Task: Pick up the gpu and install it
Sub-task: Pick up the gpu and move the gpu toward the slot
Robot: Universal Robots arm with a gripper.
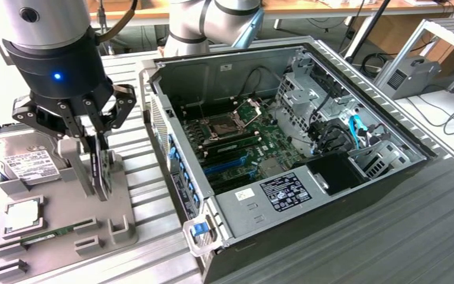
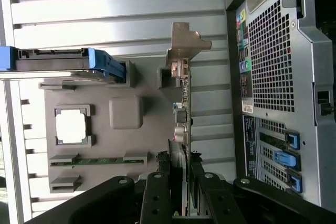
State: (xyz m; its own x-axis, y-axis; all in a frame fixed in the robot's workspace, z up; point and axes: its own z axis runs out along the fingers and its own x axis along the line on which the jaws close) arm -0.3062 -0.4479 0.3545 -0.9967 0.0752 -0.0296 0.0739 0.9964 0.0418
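Wrist view: the tool [image 2: 180, 160] sits nearest the lens, its jaws clamped on the gpu [image 2: 185, 114], one on each face at the cooler. The card hangs on edge above the grey fixture [image 2: 147, 145], with the silver bracket [image 2: 186, 43] at its far end.

Exterior view: the tool [image 1: 97, 139] grips the gpu [image 1: 101, 177], which is upright above the fixture [image 1: 69, 231] on the table [image 1: 156, 248], beside the open computer case [image 1: 211, 71].

The pick-up probably goes best as a straight, untilted lift along the slot, with the grip centred.
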